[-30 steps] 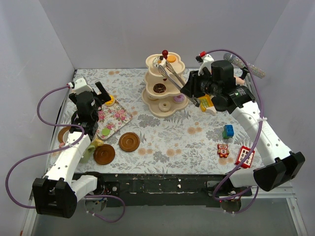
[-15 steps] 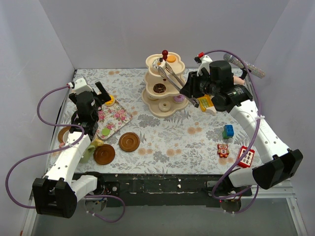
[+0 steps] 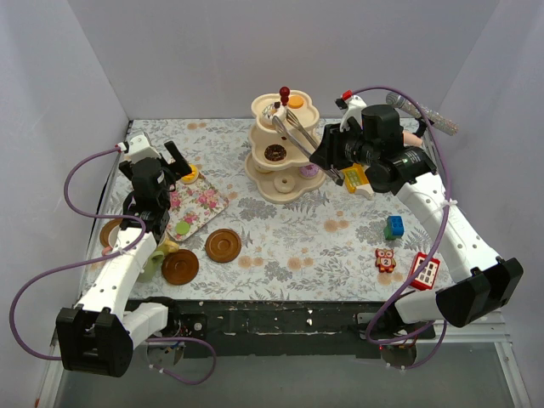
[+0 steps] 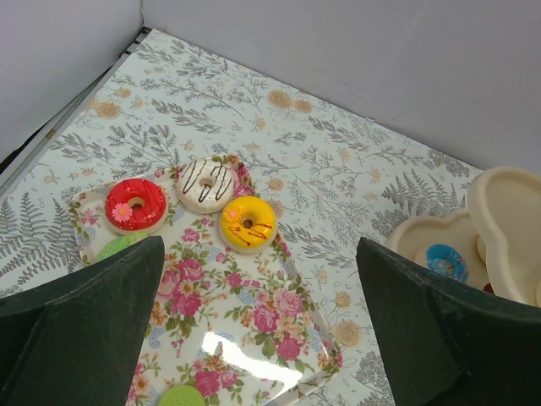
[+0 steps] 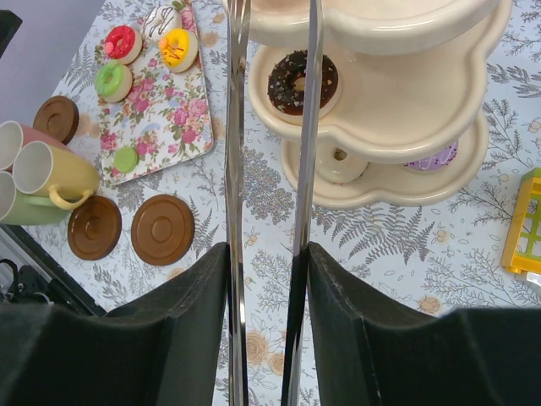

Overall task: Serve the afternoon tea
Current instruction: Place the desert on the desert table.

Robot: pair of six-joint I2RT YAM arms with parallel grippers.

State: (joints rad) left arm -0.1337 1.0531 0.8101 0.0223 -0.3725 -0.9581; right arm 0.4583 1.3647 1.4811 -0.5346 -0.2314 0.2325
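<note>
**Stocking the stand's top tier with tongs**

The right gripper [image 5: 264, 262] clamps the tongs [image 5: 236, 169], one finger pressed on each arm. The arms run close together, nearly parallel, up past the stand [image 5: 406, 110]. Their tips leave the wrist view. From above they sit over the top tier, just beside the knob [image 3: 285, 90] and an orange cake [image 3: 296, 101]. Something pale lies at the tips, but I cannot tell whether it is pinched or already set down.

A chocolate donut [image 5: 303, 82] sits on the middle tier, and a cream donut [image 5: 338, 161] and a purple one [image 5: 439, 156] sit on the bottom tier. The left gripper [image 4: 258, 254] hangs spread wide and empty over the tray [image 4: 254, 321]. On the tray lie a red donut [image 4: 135, 205], a white donut [image 4: 207, 183] and a yellow donut [image 4: 248, 223]. The cups [image 5: 51, 173] stand bunched at the near left, beside the saucers [image 5: 162, 228], and none of them appears to be on a saucer.

The step in hand looks like filling the stand, piece by piece. If the pale piece is down, the tongs should lift straight off the tier, clear of the knob. They should then swing to the tray, with the arms let wide enough to straddle a donut. The left gripper hangs right over that tray, so it may need to make room. Pairing cups with saucers looks not yet begun.
</note>
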